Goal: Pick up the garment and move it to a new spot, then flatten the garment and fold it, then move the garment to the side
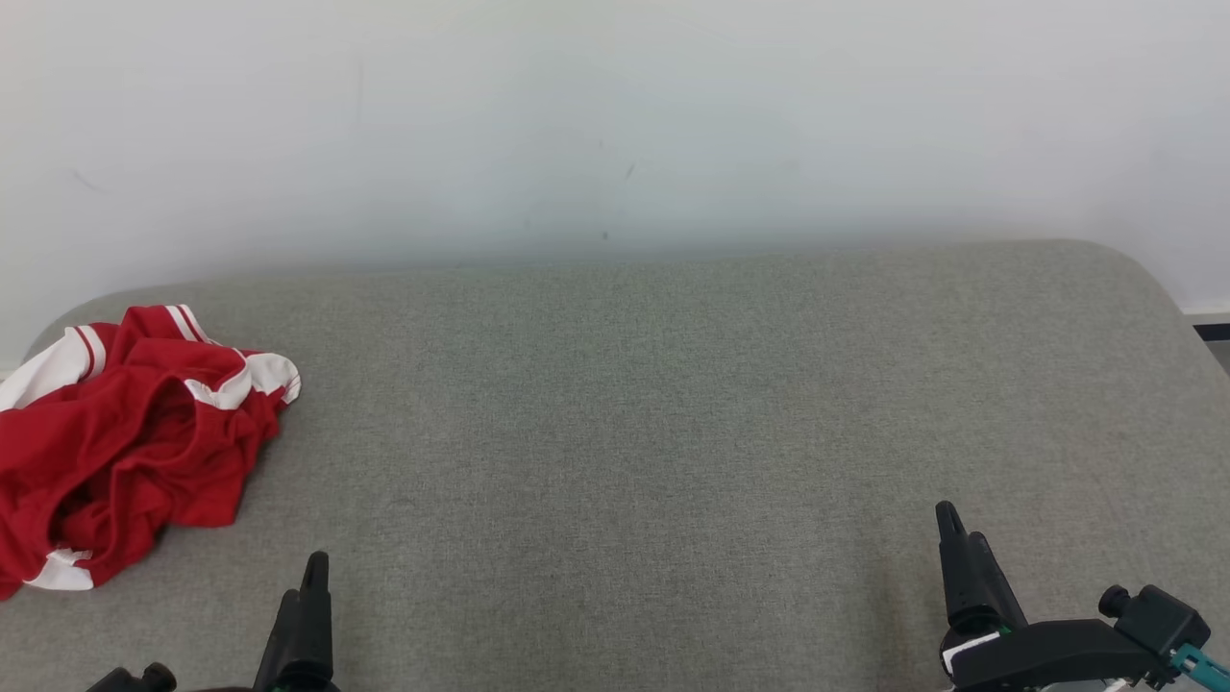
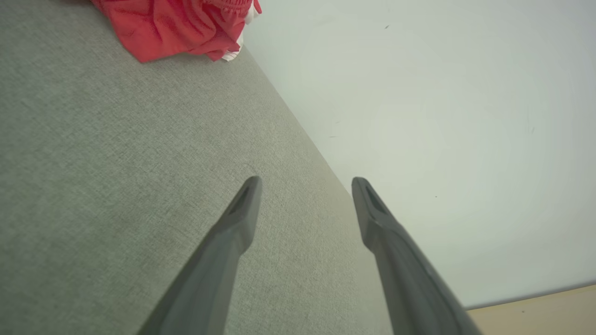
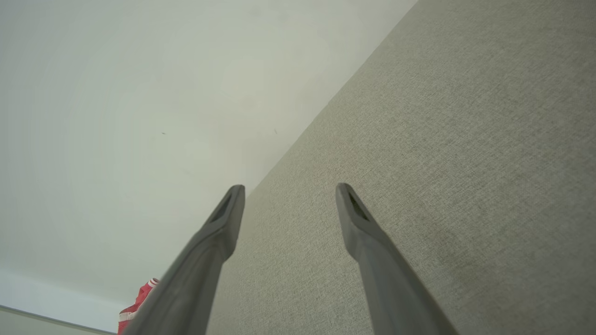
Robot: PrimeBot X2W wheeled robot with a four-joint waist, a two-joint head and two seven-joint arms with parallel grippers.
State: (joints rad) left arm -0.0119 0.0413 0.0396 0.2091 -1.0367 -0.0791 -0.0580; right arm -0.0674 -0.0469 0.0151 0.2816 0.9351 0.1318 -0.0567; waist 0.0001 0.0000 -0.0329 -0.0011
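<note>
1 garment (image 1: 125,432), red with white trim, crumpled at left edge of grey surface (image 1: 625,432). 2 grippers near front edge: left gripper (image 2: 305,186), right gripper (image 3: 288,193). Both spread wide, holding nothing, apart from garment.
</note>
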